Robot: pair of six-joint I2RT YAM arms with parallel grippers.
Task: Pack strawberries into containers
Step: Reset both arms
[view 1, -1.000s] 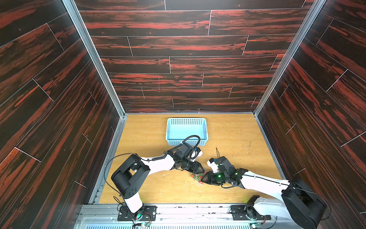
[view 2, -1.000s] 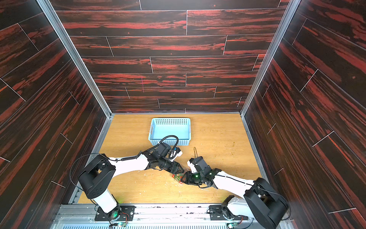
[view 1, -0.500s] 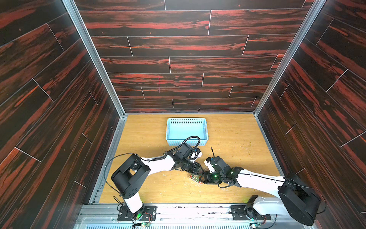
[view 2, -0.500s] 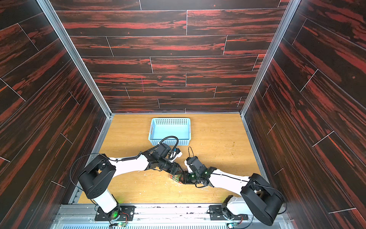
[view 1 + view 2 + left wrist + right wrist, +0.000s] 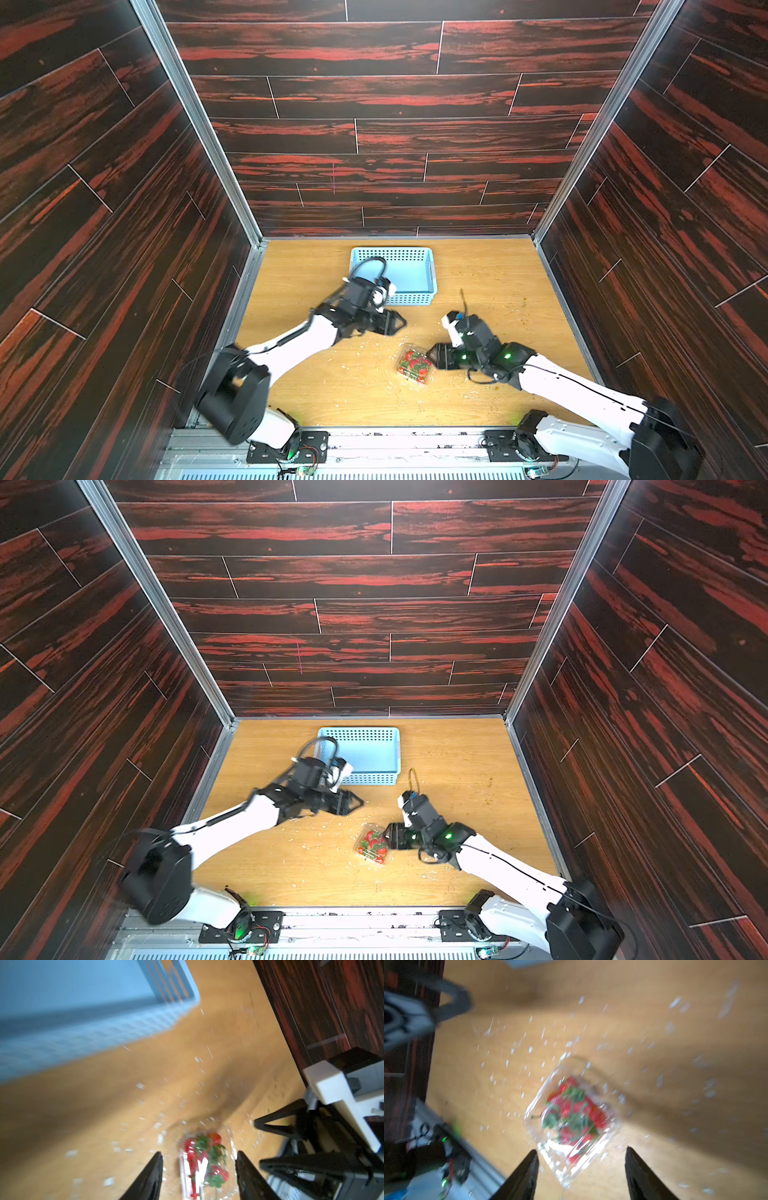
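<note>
The strawberries (image 5: 374, 842) are packed in the clamshell (image 5: 414, 366) on the table (image 5: 332, 395) beside the right gripper (image 5: 431, 357), which, like the left gripper (image 5: 400, 323), is spread open and empty, so only a lid check is judged needed.

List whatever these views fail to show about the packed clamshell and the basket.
- Count of the strawberries: too small in both top views, motion-blurred in both wrist views.
- Lid of the clamshell, latched or ajar: clear plastic, smeared by blur in the wrist views.
- Near corner of the basket: covered by the left arm in both top views.
- Whether the right gripper touches the clamshell: its dark tips merge with the edge in a top view.
</note>
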